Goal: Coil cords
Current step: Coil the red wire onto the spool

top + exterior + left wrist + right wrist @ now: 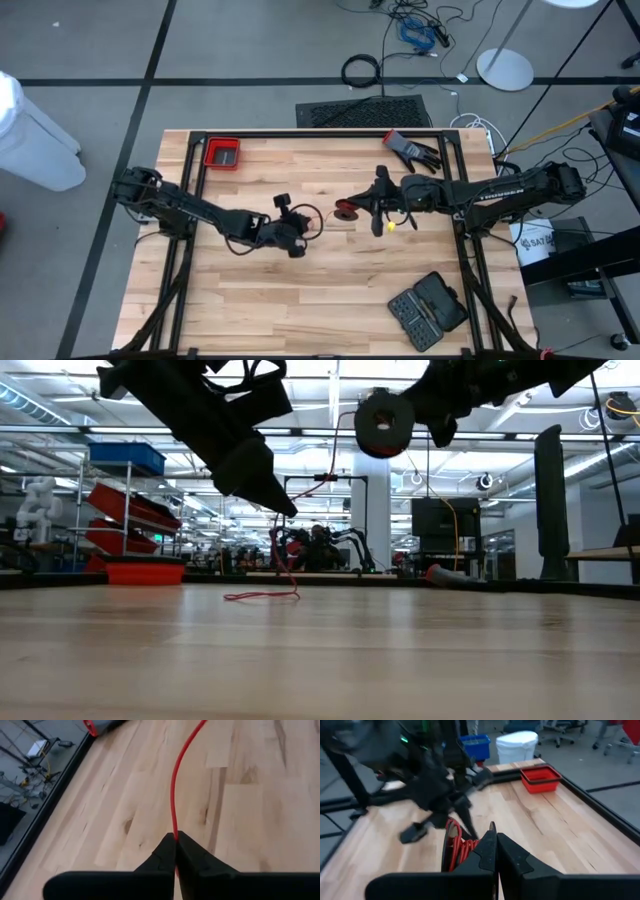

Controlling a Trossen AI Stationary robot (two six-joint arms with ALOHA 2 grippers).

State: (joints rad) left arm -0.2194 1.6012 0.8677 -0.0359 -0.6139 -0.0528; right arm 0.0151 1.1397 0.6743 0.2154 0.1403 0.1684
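Observation:
A thin red cord [173, 780] runs from a small round black disc [383, 422], which has red turns wound on it [455, 845]. The disc hangs high above the middle of the table at my right gripper [358, 210], which is shut on it. My left gripper [175, 839] is shut on the cord a short way toward the table's left from the disc [345, 210]. Below the left gripper [288, 510], the cord's free part drops and lies in a loose loop on the wood [262, 596]. My left gripper pinches the single red cord [174, 833] at its fingertips, slanting down from the table's left. The cord rises from the pinch in a slight curve toward the disc, and below the pinch it hangs slack onto the table. My right gripper holds the disc lifted clear, standing on edge beside its fingers [487, 851]. It reaches in almost level from the table's right. The fingers themselves hide which part of the disc they are on.
A red tray [222, 153] stands at the far left of the table. A black and red glove [412, 150] lies at the far right, and a black case [428, 308] at the near right. A small yellow thing [390, 226] shows under the right arm.

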